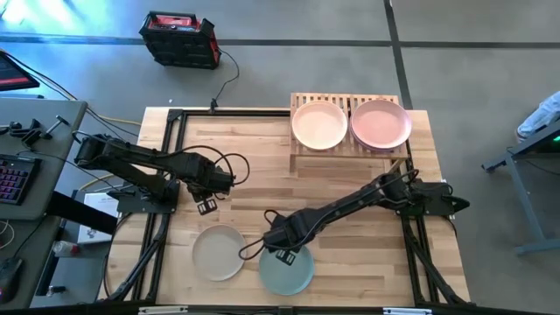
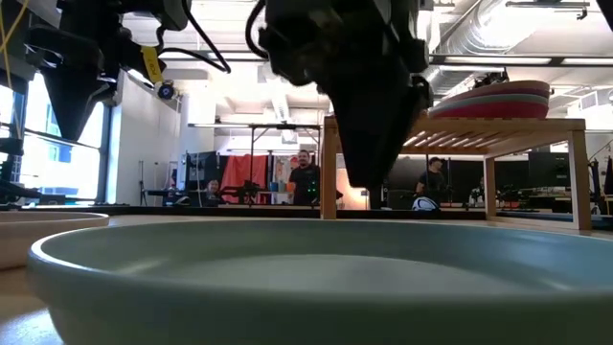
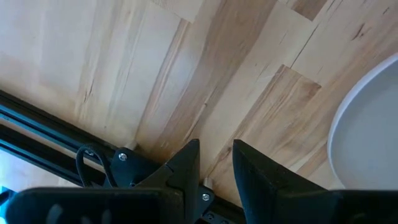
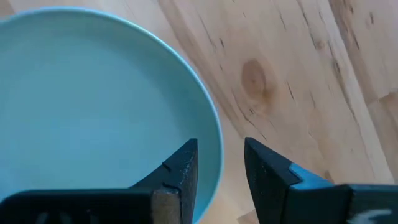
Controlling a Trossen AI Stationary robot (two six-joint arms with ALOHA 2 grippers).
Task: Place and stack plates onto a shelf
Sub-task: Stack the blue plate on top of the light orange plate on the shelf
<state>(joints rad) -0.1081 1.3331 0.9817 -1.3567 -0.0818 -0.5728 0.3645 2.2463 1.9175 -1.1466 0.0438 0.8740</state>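
Two stacks of plates already sit side by side on the shelf [image 1: 350, 144] at the table's far edge, a peach plate [image 1: 318, 124] topping one and a pink plate [image 1: 381, 123] the other, though how many lie under each is hard to tell. Two remain flat near the near edge: a beige plate [image 1: 219, 252] and a mint plate [image 1: 286, 270], both face up and, being round, with no long axis. The right gripper [image 4: 221, 165] hangs over the mint plate's rim, fingers apart astride it but not clamped, while the left gripper [image 1: 207, 206] waits, fingers apart, beyond the beige plate.
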